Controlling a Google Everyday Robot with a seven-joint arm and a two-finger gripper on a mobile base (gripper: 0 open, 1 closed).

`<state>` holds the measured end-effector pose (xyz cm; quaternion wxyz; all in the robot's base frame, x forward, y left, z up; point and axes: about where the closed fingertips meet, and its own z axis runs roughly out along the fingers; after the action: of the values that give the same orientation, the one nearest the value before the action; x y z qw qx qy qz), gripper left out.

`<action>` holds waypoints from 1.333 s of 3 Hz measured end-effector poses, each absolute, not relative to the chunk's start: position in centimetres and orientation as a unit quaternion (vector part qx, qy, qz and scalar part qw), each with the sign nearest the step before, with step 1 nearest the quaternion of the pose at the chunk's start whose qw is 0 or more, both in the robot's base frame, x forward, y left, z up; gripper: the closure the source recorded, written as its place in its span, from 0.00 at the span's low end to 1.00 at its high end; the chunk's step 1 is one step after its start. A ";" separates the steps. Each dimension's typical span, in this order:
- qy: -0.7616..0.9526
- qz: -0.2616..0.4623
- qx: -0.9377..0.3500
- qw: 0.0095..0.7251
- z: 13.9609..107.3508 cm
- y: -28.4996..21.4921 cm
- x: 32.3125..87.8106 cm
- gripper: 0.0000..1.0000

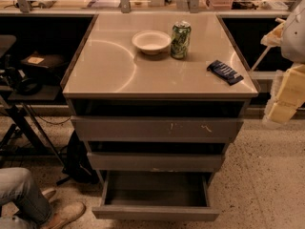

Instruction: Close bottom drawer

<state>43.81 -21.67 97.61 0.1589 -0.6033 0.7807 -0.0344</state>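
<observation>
The bottom drawer (155, 213) of the grey cabinet is pulled far out, and its bare inside (155, 191) shows. Its flat front is plain and has no handle. Above it are the mid drawer front (155, 161) and the top drawer front (157, 129) with pale scratch marks; both stand slightly out. My gripper (282, 104), pale yellow and white, hangs at the right edge of the view. It is beside the cabinet's top right corner, well above and to the right of the bottom drawer, and touches nothing.
On the cabinet top (105, 70) stand a white bowl (151, 41), a green can (180, 40) and a dark blue packet (225, 72). A person's leg and shoes (33, 202) are at the lower left. A black bag (78, 159) leans by the cabinet's left side.
</observation>
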 end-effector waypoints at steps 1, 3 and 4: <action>0.779 -0.034 -0.604 0.167 96.8 -21.5 43.2 0.00; 0.758 0.058 -0.603 0.241 87.2 -18.9 38.6 0.00; 0.774 0.140 -0.555 0.270 77.3 -18.4 36.8 0.00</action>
<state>36.81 -18.40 77.30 0.2701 -0.5552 0.7741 0.1401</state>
